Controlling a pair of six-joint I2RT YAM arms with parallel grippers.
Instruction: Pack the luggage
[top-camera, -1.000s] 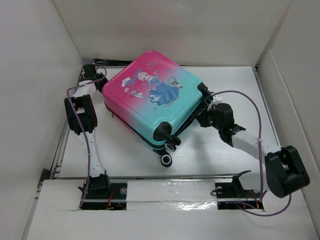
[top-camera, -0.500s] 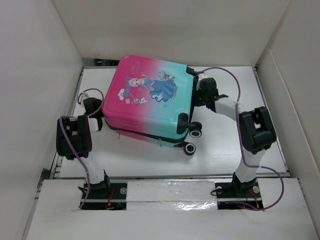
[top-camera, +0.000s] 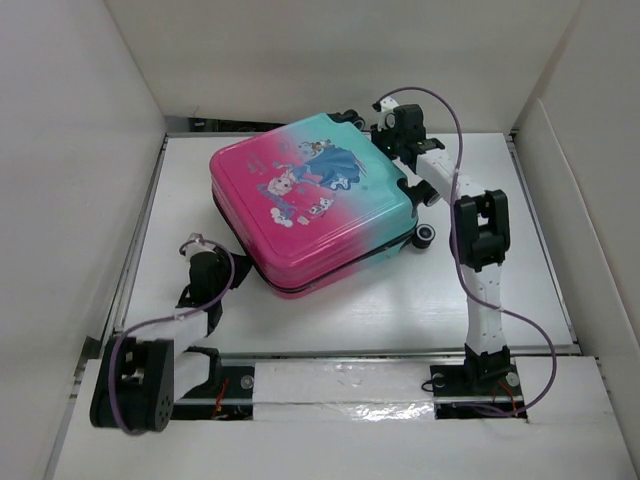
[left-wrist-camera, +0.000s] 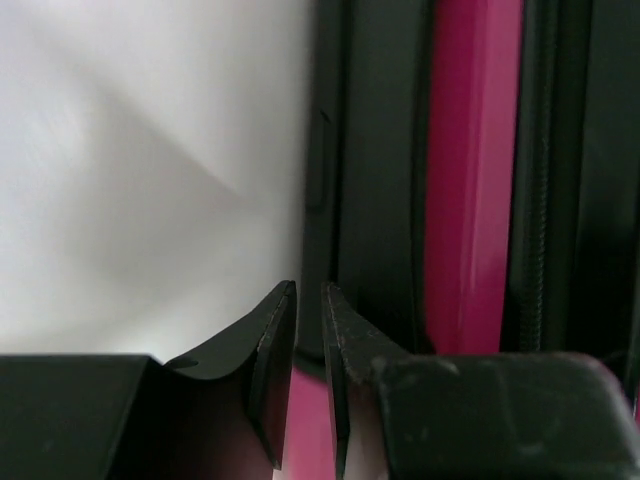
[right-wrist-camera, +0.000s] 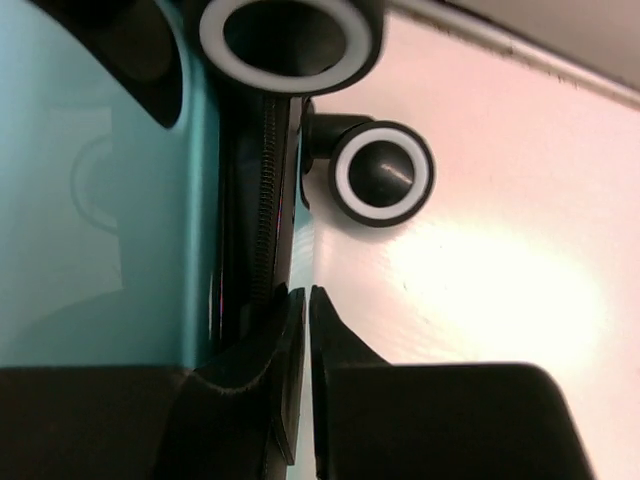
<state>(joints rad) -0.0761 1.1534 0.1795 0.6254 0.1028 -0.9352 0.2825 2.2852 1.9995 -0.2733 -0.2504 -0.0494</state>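
**Pink-to-teal luggage (top-camera: 310, 205): seam work**

Closed, it is laid flat on the surface (top-camera: 400, 300). The left end effector (left-wrist-camera: 308, 290) and right end effector (right-wrist-camera: 308, 292) are seen nearly closed, gripping nothing, at the zipper trim (right-wrist-camera: 268, 200), which is best followed closely, the wheel (right-wrist-camera: 382, 175) avoided.

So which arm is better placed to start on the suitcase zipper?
Probably right: the right pincer sits at the zipper, beside a wheel. The left pincer points at black trim on the pink side.
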